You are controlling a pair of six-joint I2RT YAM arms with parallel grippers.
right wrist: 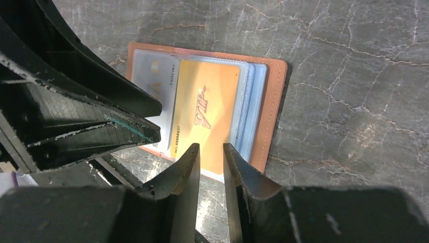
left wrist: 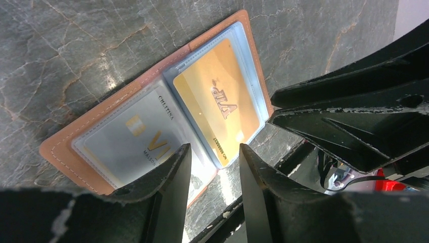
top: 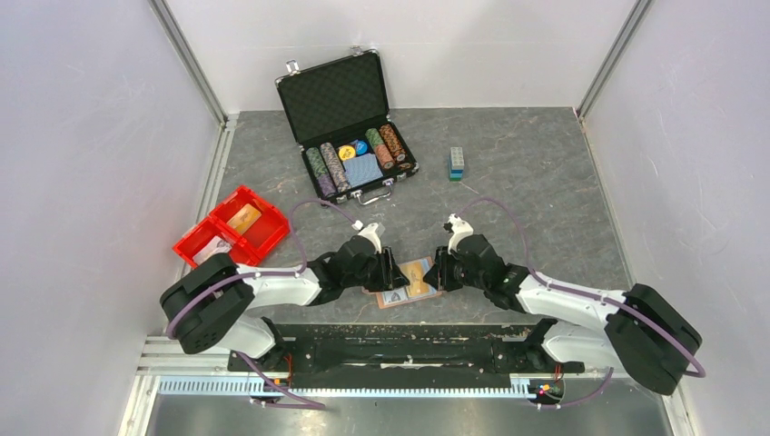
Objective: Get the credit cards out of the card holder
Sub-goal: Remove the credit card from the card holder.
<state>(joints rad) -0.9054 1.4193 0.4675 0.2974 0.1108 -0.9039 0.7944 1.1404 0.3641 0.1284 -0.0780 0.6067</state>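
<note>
The right gripper has its jaws drawn to a narrow slit at the near edge of the orange-yellow credit card, and the tips hide whether they pinch it. Just ahead of them, that card sits inside its clear sleeve in the open card holder, which lies flat on the table. The left gripper stands about half open, clamping nothing. One finger covers the near part of the pale credit card, whose print is blurred.

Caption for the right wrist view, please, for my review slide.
Right gripper, fingers narrowly apart, at the near edge of the orange card in the open card holder on the grey table.
</note>
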